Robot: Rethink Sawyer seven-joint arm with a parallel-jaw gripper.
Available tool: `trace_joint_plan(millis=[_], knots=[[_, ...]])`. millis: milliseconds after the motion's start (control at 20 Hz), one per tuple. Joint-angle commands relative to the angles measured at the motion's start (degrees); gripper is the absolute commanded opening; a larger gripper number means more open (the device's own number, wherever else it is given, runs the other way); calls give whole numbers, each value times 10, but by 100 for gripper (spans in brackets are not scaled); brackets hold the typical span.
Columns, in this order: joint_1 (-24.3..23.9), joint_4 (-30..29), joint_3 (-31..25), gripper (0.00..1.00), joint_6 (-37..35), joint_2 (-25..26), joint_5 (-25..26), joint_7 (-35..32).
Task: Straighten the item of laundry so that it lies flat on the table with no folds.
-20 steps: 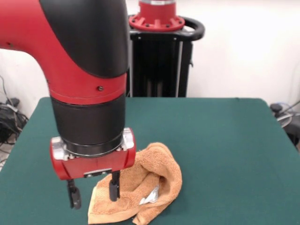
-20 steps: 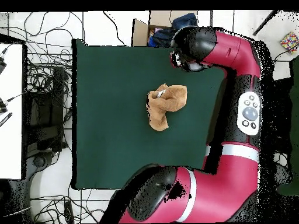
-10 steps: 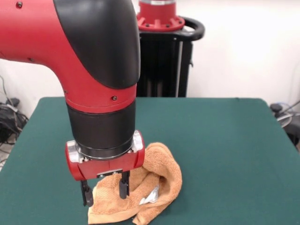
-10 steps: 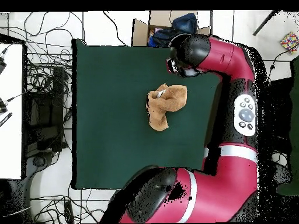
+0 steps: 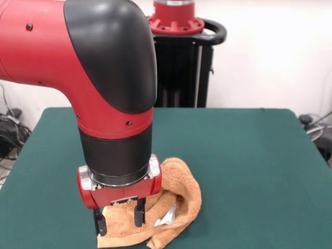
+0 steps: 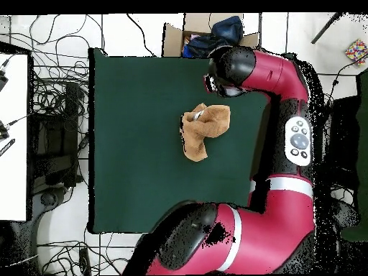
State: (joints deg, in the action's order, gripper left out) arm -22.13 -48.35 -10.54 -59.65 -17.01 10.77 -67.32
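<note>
The orange-tan terry towel (image 5: 179, 189) lies crumpled and folded over itself near the table's front edge, with a small white tag (image 5: 167, 216) showing in a fold. In the overhead view the towel (image 6: 205, 131) is a bunched lump near the middle of the dark green table (image 6: 136, 144). My gripper (image 5: 119, 218) is open and above the table, just in front of the towel. One finger (image 5: 99, 224) shows at the towel's left edge and the other (image 5: 138, 212) in front of the cloth. In the overhead view the arm's wrist hides the gripper.
The green table (image 5: 249, 155) stretches wide to the right and behind the towel. The robot's black pedestal (image 5: 179, 62) stands at the far side. An open cardboard box (image 6: 205, 39) and tangled cables (image 6: 57, 108) lie off the table's edges.
The arm has moved right in the front view and come down, with the open gripper still in front of the towel. The towel has not moved.
</note>
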Motion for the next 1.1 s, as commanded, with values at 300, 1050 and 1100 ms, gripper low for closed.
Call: trace_joint_plan(millis=[300,1050,1100], knots=[[-16,-73,-45,100,67,25,22,47],[-21,-61,-46,100,64,41,27,63],[-23,-73,-45,100,72,37,26,60]])
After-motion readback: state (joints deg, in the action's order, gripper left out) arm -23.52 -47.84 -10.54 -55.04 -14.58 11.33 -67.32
